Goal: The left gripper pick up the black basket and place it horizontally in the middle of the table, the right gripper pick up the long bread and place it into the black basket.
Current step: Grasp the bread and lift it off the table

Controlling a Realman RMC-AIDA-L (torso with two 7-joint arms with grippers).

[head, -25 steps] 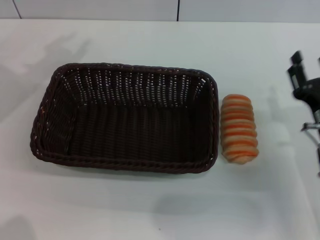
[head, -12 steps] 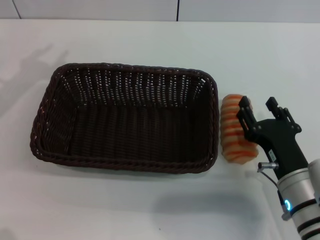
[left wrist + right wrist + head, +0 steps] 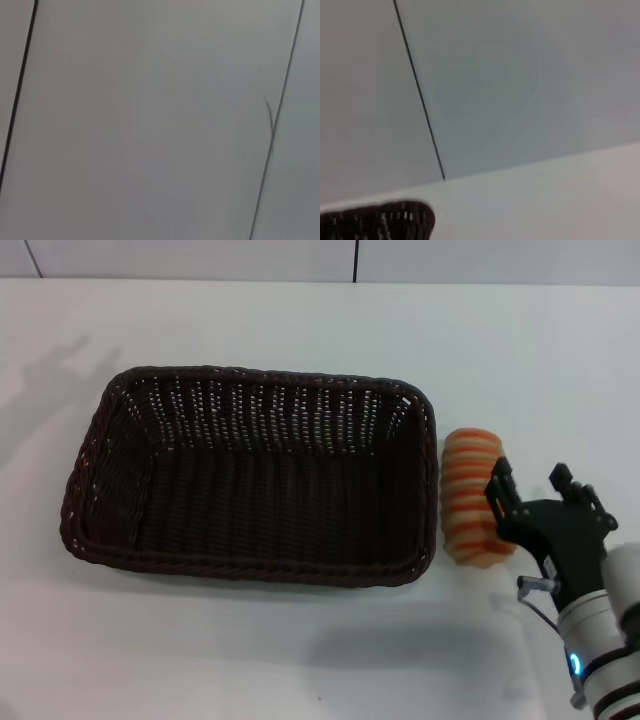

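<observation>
The counter carries the black basket lying flat mid-surface (ready to receive); the long bread sits just beside its right rim, and my right gripper spreads its jaws at the loaf's right side to straddle it

White table spans whole head view, smooth and plain. Black basket lies flat on it, long side across, left of centre, open side up. Long bread lies on table just beside basket's right short wall, lengthwise front to back. Right wrist view shows table's far edge and corner of basket rim.
</observation>
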